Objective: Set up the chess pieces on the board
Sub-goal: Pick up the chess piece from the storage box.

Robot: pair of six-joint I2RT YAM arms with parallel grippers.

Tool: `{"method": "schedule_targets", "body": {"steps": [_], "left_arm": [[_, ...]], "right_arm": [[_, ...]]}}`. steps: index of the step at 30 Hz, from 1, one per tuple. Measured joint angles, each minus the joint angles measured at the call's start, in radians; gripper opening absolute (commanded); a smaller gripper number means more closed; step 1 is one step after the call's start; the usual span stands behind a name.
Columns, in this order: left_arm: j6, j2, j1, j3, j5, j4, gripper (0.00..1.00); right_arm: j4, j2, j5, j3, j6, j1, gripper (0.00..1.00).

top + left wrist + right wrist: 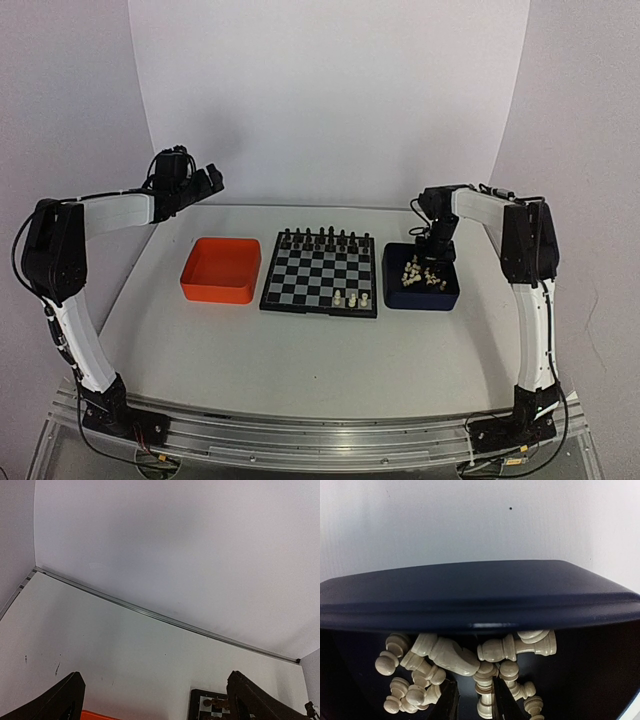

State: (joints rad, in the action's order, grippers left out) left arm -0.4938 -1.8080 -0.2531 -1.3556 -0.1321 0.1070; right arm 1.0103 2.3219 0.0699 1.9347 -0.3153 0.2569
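The board lies mid-table with three cream chess pieces near its front right corner. Small black pieces line its far edge. More cream chess pieces lie heaped in the dark blue tray, seen to the board's right as the blue tray. My right gripper reaches down into that tray. In the right wrist view the right gripper stands narrowly open around one upright cream piece, which rests against the right finger with a gap on its left. My left gripper hangs wide open and empty, high above the table's far left.
An orange tray sits left of the board and looks empty. The left wrist view shows the table's back edge, a corner of the board and a sliver of the orange tray.
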Motion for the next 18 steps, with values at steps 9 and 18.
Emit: {"method": "schedule_targets", "body": {"steps": [9, 18], "left_arm": [[0.0, 0.0, 0.0, 0.0, 0.0, 0.002, 1.0], [0.0, 0.0, 0.0, 0.0, 0.0, 0.007, 1.0]], "right_arm": [[0.003, -0.001, 0.004, -0.05, 0.0, 0.0, 0.21], [0.003, -0.005, -0.001, -0.064, 0.001, 0.0, 0.17]]}}
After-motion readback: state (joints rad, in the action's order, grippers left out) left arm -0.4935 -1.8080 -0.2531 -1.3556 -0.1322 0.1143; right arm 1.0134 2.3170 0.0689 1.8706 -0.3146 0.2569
